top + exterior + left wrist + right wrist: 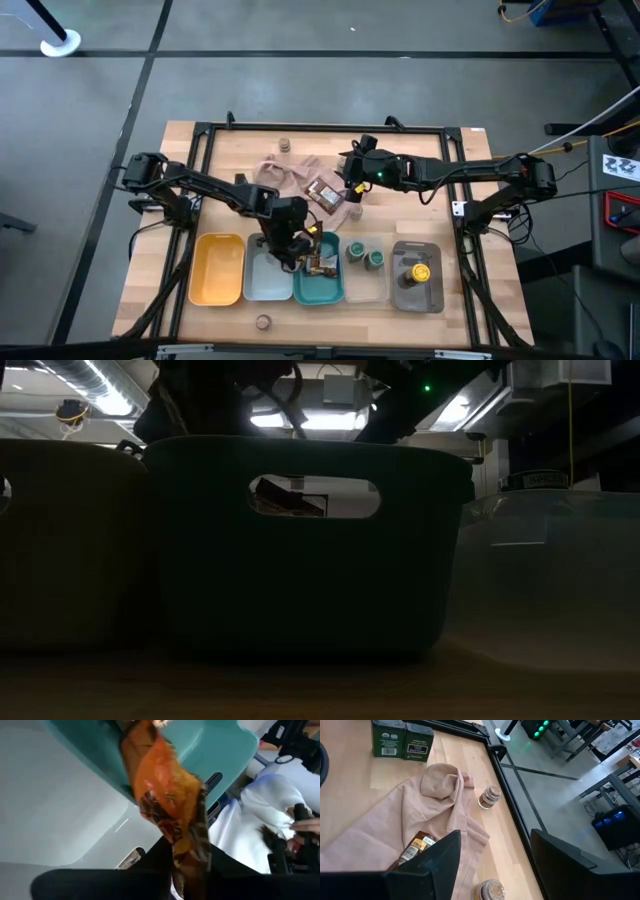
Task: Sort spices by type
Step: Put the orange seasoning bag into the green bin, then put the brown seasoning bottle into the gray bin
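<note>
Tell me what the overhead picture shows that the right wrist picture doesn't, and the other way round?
Only the overhead view shows the row of trays, yellow tray to teal tray, with the left hand holding an orange packet over the teal one. Only the right wrist view shows two black blocks. Both show the pink cloth, a packet on it, and a tan-lidded jar.

Backlit, dim low view; blurred left wrist.
</note>
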You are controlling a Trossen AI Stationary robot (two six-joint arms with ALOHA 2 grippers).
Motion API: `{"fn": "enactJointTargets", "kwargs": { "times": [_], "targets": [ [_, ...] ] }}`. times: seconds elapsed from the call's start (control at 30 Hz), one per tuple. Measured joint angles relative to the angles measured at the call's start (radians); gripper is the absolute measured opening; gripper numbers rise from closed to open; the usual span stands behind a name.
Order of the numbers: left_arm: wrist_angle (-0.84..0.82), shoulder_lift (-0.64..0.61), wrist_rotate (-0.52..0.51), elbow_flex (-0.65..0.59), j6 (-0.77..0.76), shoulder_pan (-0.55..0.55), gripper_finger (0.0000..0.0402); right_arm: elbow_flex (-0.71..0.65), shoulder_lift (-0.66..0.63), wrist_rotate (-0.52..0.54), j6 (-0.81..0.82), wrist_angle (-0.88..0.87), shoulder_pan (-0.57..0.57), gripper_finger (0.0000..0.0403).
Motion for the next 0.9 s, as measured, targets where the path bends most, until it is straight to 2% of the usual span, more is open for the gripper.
{"fn": "enactJointTargets", "kwargs": {
  "times": [0.23, 0.33, 0.4, 0.63, 0.77, 0.9],
  "targets": [
    [0.001, 0.000, 0.001, 0.000, 0.063, 0.004, 0.0106, 0.000, 0.000, 0.000, -0.001, -0.028, 0.000, 0.0237],
    [0.001, -0.004, 0.055, 0.000, 0.125, 0.030, 0.0128, 0.000, 0.000, 0.000, -0.001, -0.039, 0.000, 0.0237],
    [0.001, -0.018, 0.098, 0.000, 0.162, 0.049, 0.0136, 0.000, 0.000, 0.001, -0.001, -0.042, 0.000, 0.0237],
    [-0.008, -0.149, 0.101, 0.000, 0.266, 0.151, 0.0135, -0.001, -0.005, 0.028, -0.003, -0.058, 0.000, 0.0237],
    [-0.002, -0.235, 0.061, 0.001, 0.311, 0.259, 0.0134, -0.001, -0.006, 0.028, -0.003, -0.064, 0.000, 0.0237],
    [0.003, -0.297, -0.069, 0.000, 0.411, 0.391, 0.0134, -0.001, -0.006, 0.029, -0.003, -0.077, 0.000, 0.0237]
  ]
}}
